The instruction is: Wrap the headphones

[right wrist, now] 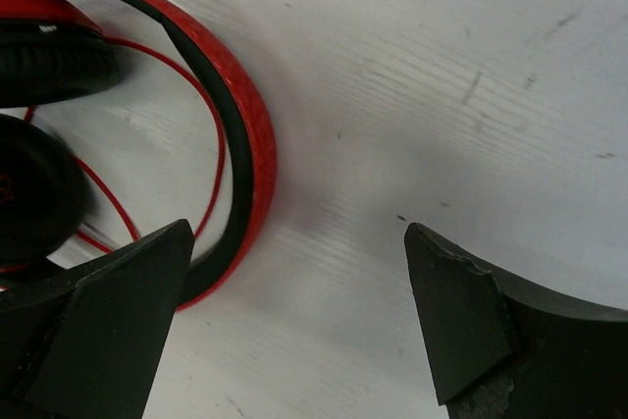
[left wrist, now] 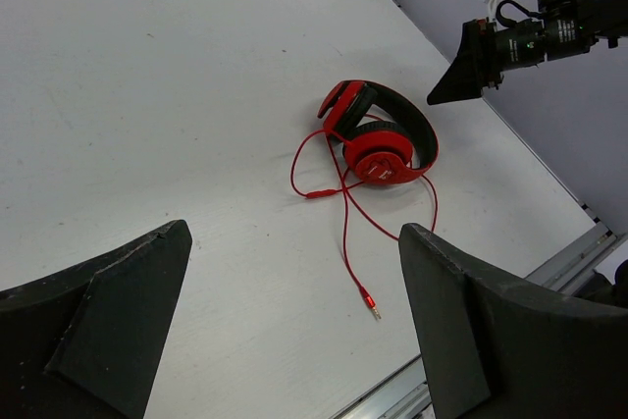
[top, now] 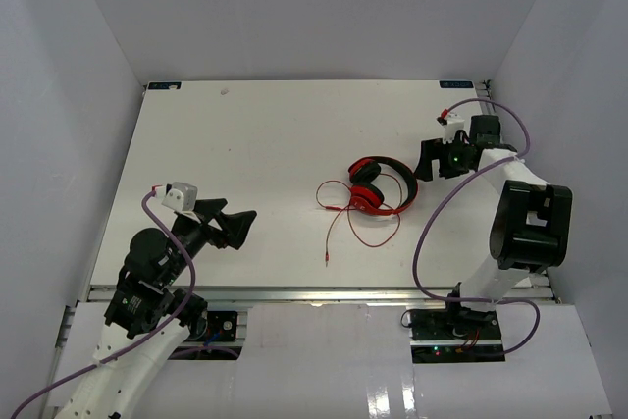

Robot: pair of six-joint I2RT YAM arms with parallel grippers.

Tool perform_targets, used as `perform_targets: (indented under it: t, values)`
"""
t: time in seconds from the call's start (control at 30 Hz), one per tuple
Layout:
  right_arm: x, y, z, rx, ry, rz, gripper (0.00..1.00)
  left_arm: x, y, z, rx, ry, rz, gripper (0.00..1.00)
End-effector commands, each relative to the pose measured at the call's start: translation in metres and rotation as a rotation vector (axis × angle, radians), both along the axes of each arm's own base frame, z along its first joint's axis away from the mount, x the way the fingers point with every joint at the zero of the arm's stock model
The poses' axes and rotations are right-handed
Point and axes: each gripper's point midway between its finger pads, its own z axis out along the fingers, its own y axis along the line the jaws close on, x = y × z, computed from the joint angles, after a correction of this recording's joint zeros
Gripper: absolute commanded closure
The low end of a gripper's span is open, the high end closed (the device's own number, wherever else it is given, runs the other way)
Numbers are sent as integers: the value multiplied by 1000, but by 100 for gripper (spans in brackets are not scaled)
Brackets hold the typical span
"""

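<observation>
The headphones (top: 381,186) lie flat on the table (top: 245,134), right of centre, with the headband's (right wrist: 247,134) curve bulging towards the right gripper (top: 430,159) and both ear cups (left wrist: 381,156) folded inside the band on the side facing the left arm. The right gripper stands just beside the band's outer edge, not touching it, jaws spread wide and holding nothing; in the right wrist view the band passes beside one finger (right wrist: 108,321) and bare table fills the gap. The left gripper (top: 243,227) is well apart from the headphones, likewise spread wide and empty, and faces them across the table. The cord (left wrist: 343,213) leaves the cups in loose loops on the left-arm side, then runs as a near-straight tail towards the near edge, ending in the plug (left wrist: 372,305). The right arm is judged nearer to the band, the left arm nearer to the cord's free end. Count: one pair of headphones, two cups, one cord, one plug, two grippers
</observation>
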Motion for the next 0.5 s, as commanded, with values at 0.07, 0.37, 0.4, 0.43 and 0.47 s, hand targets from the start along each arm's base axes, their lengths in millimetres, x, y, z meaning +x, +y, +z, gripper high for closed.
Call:
perform_targets:
  t: [0.07,0.37,0.4,0.43,0.47]
  values:
    - [-1,28,-24,8,135,-6,13,2,-1,2,4,-16,-6,2]
    - [-2,35,-54,-109,177,50,48,5,-2,-3,-7,13,3,2]
    - [-3,37,-55,-113,176,58,51,6,-2,-5,-15,24,11,2]
    - [-3,39,-56,-115,175,65,55,8,-2,-8,-23,36,20,2]
    - [-3,40,-55,-113,173,69,60,9,-4,-9,-25,39,10,2]
